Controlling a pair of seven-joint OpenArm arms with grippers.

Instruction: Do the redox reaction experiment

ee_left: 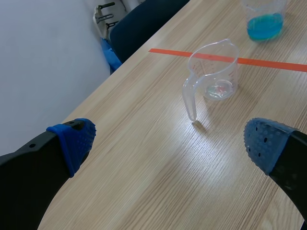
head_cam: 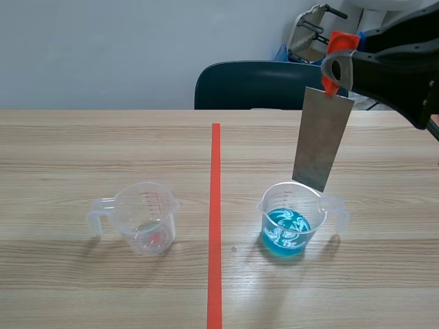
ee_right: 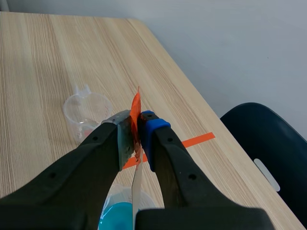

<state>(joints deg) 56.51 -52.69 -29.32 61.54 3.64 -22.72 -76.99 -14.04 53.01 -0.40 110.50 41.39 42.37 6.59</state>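
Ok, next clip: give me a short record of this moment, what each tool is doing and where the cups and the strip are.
right tool: shut on the metal strip, gripping its orange-taped top
metal strip: hangs upright over the cup of blue liquid, lower end about at the rim, not in the liquid
left tool: open, holding nothing, above the table
clear measuring cup: across the orange tape line from the blue one, looks almost empty
step: strip not yet dipped
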